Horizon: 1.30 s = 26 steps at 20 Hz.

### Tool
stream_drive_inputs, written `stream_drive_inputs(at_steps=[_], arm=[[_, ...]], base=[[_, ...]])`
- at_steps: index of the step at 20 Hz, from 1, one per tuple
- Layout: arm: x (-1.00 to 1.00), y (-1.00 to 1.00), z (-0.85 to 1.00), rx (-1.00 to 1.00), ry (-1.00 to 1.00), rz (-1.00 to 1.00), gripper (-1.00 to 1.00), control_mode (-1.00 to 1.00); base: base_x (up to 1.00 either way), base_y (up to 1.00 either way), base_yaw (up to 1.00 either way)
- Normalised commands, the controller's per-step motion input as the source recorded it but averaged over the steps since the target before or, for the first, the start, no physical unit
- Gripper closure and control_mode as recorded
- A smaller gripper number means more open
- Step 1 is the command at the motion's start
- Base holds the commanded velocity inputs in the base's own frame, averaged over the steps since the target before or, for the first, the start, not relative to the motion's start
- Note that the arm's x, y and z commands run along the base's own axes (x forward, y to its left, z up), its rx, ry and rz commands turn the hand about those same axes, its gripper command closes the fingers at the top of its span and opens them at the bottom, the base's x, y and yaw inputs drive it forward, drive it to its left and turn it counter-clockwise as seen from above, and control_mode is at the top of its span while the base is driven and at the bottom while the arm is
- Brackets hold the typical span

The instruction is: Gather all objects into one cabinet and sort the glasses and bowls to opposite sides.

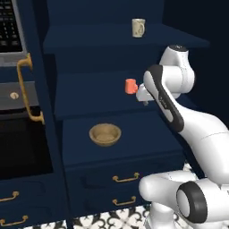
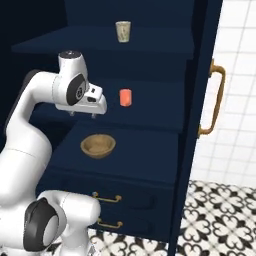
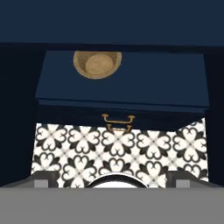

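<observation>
Two mugs: beige mug [image 1: 138, 27], orange-red mug [image 1: 130, 86]; one wooden bowl [image 1: 105, 134].

Three cabinet [image 1: 58, 179] shelves: mug [image 1: 137, 27] above cup [image 1: 130, 86] above bowl [image 1: 105, 134].

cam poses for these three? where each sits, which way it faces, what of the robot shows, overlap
Left base view: behind the arm's left, facing the open navy cabinet; arm rises lower right, gripper just right of the orange-red mug.
Right base view: behind the arm's right, same cabinet; arm lower left, open gripper pointing down.
Hand view: on the hand, looking down over the lowest shelf's front to the tiled floor; finger tips at bottom.
Shared: the wooden bowl in all three; the beige mug in both base views.
</observation>
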Motion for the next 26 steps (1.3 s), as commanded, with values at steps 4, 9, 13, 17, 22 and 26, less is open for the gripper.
stream_drive_inputs(at_steps=[4,9,13,17,22,26], arm=[[0.00,0.00,0.00,0.00,0.00,0.00,-1.00,1.00],[0.00,0.00,0.00,0.00,0.00,0.00,-1.00,1.00],[0.00,0.00,0.00,0.00,0.00,0.00,-1.00,1.00],[0.00,0.00,0.00,0.00,0.00,0.00,-1.00,1.00],[0.00,0.00,0.00,0.00,0.00,0.00,-1.00,1.00],[0.00,0.00,0.00,0.00,0.00,0.00,-1.00,1.00]], base=[[-1.00,-0.01,0.00],[-1.00,0.00,0.00],[-0.49,0.00,0.00],[-0.35,0.01,0.00],[-0.74,0.05,0.03],[-0.94,0.04,0.01]])
